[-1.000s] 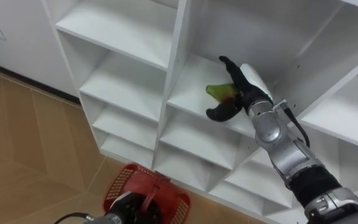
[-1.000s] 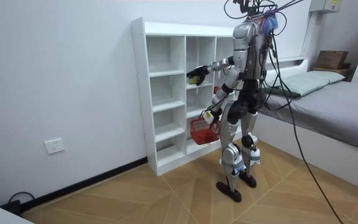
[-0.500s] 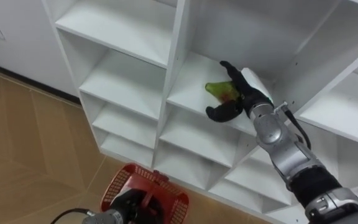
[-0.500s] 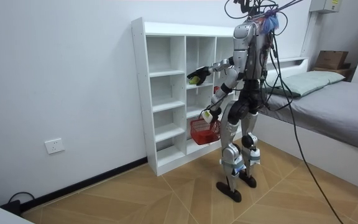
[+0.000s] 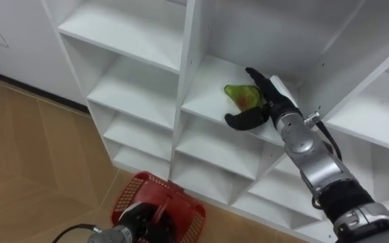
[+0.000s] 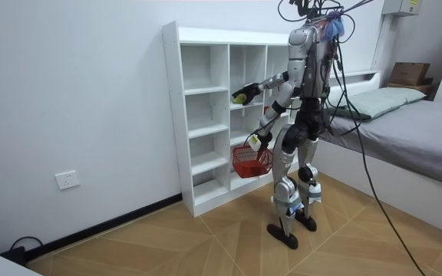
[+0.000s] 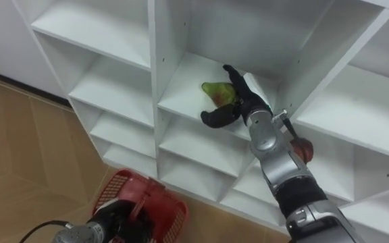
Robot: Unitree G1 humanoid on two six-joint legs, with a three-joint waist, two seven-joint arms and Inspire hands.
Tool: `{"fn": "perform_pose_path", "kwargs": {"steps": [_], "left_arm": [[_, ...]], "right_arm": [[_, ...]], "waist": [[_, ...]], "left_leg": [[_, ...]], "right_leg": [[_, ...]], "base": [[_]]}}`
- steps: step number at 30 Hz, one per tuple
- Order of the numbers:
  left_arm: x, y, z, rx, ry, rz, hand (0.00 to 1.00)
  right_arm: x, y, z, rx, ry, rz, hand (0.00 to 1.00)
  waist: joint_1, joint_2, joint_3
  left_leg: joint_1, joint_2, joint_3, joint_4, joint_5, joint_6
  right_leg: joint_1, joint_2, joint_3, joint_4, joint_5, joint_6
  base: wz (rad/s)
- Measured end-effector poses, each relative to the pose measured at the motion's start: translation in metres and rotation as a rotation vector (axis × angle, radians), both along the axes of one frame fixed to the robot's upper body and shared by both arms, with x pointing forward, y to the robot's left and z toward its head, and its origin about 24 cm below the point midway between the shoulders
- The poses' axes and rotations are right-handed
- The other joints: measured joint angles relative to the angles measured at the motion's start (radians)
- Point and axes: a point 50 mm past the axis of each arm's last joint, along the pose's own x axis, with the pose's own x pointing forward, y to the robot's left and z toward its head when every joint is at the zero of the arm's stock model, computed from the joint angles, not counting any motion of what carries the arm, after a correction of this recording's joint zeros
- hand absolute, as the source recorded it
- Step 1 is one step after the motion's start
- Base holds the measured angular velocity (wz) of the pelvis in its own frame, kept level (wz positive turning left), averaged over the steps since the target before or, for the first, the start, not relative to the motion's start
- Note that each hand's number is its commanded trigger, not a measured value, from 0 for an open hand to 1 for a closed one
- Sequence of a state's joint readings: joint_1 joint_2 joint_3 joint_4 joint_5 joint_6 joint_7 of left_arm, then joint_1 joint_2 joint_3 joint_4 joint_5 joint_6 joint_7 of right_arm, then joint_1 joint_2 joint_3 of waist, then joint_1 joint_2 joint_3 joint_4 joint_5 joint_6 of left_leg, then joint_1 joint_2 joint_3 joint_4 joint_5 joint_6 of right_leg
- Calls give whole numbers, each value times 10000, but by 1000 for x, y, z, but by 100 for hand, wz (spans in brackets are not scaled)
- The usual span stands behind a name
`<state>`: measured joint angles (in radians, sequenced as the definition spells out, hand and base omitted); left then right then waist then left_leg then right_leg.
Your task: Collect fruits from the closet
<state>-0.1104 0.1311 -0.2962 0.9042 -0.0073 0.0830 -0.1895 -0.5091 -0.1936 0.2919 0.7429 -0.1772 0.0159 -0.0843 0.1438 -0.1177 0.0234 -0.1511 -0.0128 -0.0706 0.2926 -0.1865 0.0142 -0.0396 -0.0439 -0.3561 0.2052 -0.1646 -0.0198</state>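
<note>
Right arm is out and into the white open-fronted shelf unit, and the right hand sits inside a compartment of its middle column, one level below the top one. There's the green pear-shaped fruit, right at that hand: dark fingers arch over its far side, the thumb hooks in beneath its near side, and the fruit is between them, but the hand is open, not closed around it. The fruit sits just above that compartment's white floor, near its front edge; whether it touches the board, I can't tell. Look at the fruit itself: smooth and glossy, yellow-green, broad at one end and narrowing towards the side panel on the robot's left, with a reddish blush on the part nearest the palm. In the right eye view a small reddish round thing peeks out behind the forearm, one compartment lower in the unit and one column to the right. Down in front of the unit's bottom shelves hangs the red plastic-mesh basket, above the wooden floor, and the left hand is clenched on its handle. In the room view the robot stands upright facing the unit's front, right arm raised to chest height, basket at thigh level, with a grey bed behind it.
</note>
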Motion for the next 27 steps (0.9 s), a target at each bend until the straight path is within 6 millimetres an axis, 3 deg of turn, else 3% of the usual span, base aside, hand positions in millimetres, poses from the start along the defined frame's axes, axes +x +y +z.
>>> {"fn": "perform_pose_path", "kwargs": {"steps": [17,18,19,20,22,27], "left_arm": [[-4,2,-4,103,297,58,100],[-4,2,-4,101,296,58,100],[-4,2,-4,100,296,58,100],[-4,2,-4,101,296,58,100],[-4,2,-4,102,296,59,100],[-4,2,-4,103,306,56,100]], "right_arm": [[-1,-2,-4,508,132,-129,0],[-1,-2,-4,510,127,-124,17],[-1,-2,-4,511,123,-122,46],[-1,-2,-4,513,118,-118,55],[-1,-2,-4,526,68,-103,100],[1,-12,1,332,-205,-457,100]], "waist": [[-12,33,13],[-12,38,16],[-12,40,17],[-12,44,20],[-13,52,24],[-7,60,29]], "left_leg": [[45,10,27,-21,5,9],[45,10,28,-21,5,8],[45,10,28,-21,5,9],[46,10,28,-21,5,9],[46,10,29,-24,5,9],[59,9,29,-30,5,9]], "right_leg": [[11,-49,54,0,0,1],[12,-49,54,0,0,1],[12,-50,55,-1,0,1],[12,-49,55,-1,0,1],[12,-49,55,-1,0,1],[23,-46,54,-1,0,1]], "base": [[0],[0],[0],[0],[0],[0]]}}
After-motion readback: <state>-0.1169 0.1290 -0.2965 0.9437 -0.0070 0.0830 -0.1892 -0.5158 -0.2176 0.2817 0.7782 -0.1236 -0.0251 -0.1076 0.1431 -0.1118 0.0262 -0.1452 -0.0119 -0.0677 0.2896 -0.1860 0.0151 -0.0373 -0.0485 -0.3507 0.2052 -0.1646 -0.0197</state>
